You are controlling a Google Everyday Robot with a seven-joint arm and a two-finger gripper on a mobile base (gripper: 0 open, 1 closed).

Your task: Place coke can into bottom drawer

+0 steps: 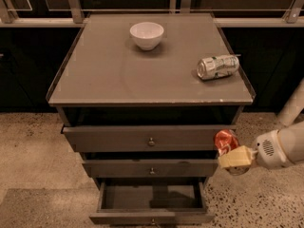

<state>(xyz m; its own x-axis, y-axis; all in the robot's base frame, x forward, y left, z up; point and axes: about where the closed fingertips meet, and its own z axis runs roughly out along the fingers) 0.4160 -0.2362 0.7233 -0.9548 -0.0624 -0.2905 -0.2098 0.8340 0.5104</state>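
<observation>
The coke can (225,140), red-orange and dented, is held in my gripper (232,155) at the cabinet's right front corner, level with the gap between the top and middle drawers. The gripper's yellowish fingers (236,157) are shut on the can's lower part, and the arm reaches in from the right. The bottom drawer (151,216) is pulled open below and to the left of the can; its grey inside shows nothing in it. The can hangs outside the drawer, above its right end.
A white bowl (147,34) stands at the back of the cabinet top (114,75). A silver-and-green can (217,66) lies on its side near the right edge. The top drawer (151,137) and middle drawer (151,167) are slightly out. Speckled floor (33,156) surrounds the cabinet.
</observation>
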